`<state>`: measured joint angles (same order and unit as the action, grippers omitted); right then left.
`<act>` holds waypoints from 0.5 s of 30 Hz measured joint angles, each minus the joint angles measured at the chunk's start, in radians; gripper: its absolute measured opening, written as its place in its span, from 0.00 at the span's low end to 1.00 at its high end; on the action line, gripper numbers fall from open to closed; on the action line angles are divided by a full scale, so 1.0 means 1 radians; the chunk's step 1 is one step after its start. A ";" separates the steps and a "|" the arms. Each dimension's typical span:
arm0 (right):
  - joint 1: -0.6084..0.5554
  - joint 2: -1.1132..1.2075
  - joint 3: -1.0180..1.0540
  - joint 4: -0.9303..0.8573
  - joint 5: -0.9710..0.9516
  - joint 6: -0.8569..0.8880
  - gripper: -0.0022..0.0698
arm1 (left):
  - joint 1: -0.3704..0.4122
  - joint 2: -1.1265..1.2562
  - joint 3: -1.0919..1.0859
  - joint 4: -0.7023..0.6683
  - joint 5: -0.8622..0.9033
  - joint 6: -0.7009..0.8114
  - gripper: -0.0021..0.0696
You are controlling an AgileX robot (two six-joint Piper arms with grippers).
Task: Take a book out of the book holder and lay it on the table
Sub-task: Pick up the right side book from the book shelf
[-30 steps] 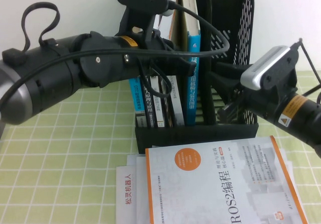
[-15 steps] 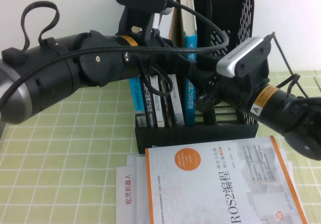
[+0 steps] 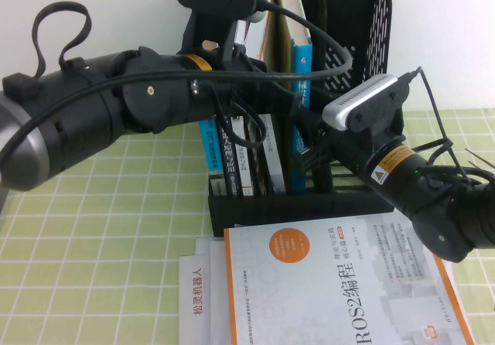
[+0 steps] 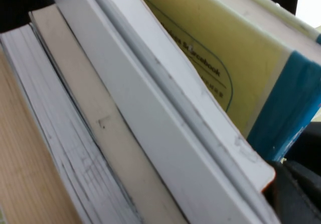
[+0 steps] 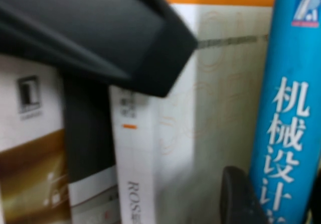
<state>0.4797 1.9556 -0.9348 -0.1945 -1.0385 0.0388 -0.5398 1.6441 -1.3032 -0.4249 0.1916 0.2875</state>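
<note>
The book (image 3: 300, 66) stands upright in the black book holder (image 3: 363, 43); its bright blue spine carries white characters. My right gripper (image 3: 309, 142) is at that spine, low down. In the right wrist view the spine (image 5: 293, 108) sits between the open jaws of the right gripper (image 5: 281, 204), with one fingertip (image 5: 241, 199) beside it. My left gripper (image 3: 269, 97) reaches among the books' upper parts from the left. The left wrist view shows the book's cream-green cover (image 4: 225, 48) and the left gripper (image 4: 296, 194) by a white book's orange-edged corner.
A white ROS2 book (image 3: 340, 283) with an orange edge lies flat on the checked table (image 3: 100, 229) in front of the holder, over a pamphlet (image 3: 197, 298). Several other books (image 3: 240, 159) stand left of the blue spine, one white ROS book (image 5: 150, 174) right beside it.
My right arm has swung in from the right to the holder's front and brought its gripper to the blue spine. The left arm has stayed where it was.
</note>
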 joint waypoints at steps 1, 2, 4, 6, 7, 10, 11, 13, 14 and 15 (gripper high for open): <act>0.000 0.005 -0.002 0.011 -0.007 -0.010 0.43 | 0.000 0.000 0.000 0.000 0.000 0.000 0.03; 0.000 0.009 -0.002 0.016 -0.017 -0.016 0.42 | 0.000 0.000 0.000 0.000 0.000 0.000 0.03; 0.002 0.011 -0.002 0.018 -0.019 -0.020 0.42 | 0.000 0.000 0.000 0.000 0.000 0.000 0.03; 0.002 0.018 -0.002 0.020 -0.021 -0.021 0.42 | 0.000 0.000 0.000 0.000 0.002 0.000 0.03; 0.004 0.020 -0.002 0.020 -0.024 -0.021 0.42 | 0.001 0.000 0.000 0.000 0.004 0.000 0.03; 0.011 0.026 -0.004 0.033 -0.026 -0.023 0.42 | 0.001 0.000 0.000 0.000 0.010 0.000 0.03; 0.012 0.028 -0.004 0.034 -0.028 -0.023 0.42 | 0.001 0.000 0.000 0.000 0.012 0.000 0.03; 0.012 0.028 -0.004 0.034 -0.028 -0.020 0.42 | 0.002 0.000 0.000 0.002 0.014 0.000 0.03; 0.012 0.028 -0.004 0.034 -0.028 -0.018 0.42 | 0.002 0.000 0.000 0.002 0.014 0.000 0.03; 0.012 0.028 -0.004 0.034 -0.028 -0.016 0.42 | 0.002 0.000 0.000 0.003 0.016 0.000 0.03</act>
<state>0.4918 1.9840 -0.9386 -0.1600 -1.0661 0.0224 -0.5377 1.6441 -1.3032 -0.4223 0.2075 0.2875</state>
